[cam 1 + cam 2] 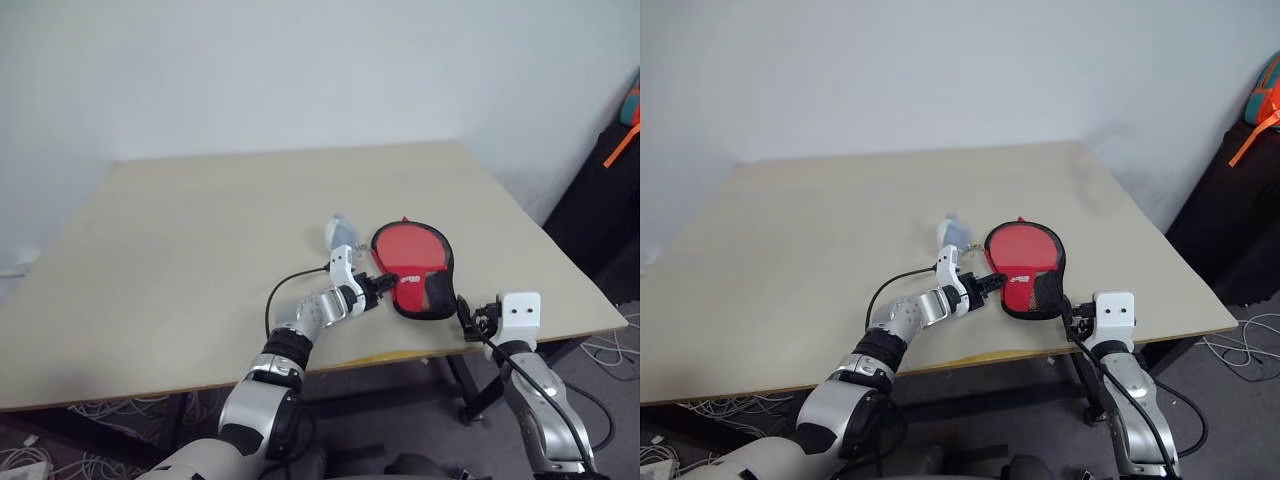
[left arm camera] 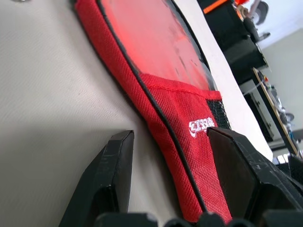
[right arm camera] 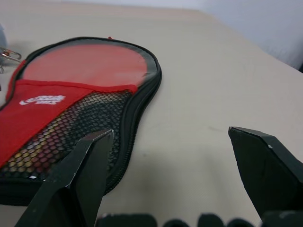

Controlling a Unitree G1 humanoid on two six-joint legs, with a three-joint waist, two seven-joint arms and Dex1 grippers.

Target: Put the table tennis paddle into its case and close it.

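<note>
I see the case (image 1: 412, 262) with a bright red face, black edging all round and a small white logo (lettering too small to read). Its narrow end is part red fabric, part black honeycomb mesh, with red and yellowish tints showing through. It lies on a pale beige table (image 1: 180, 250). Both grippers have black fingers (image 2: 113, 175), and a white block (image 1: 518, 311) sits behind the right one. The wall (image 1: 300, 70) is plain white.

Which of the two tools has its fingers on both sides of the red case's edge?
The left tool: the edge of the case runs between its fingers. The right tool is open beside the narrow end's mesh part, over bare table.
</note>
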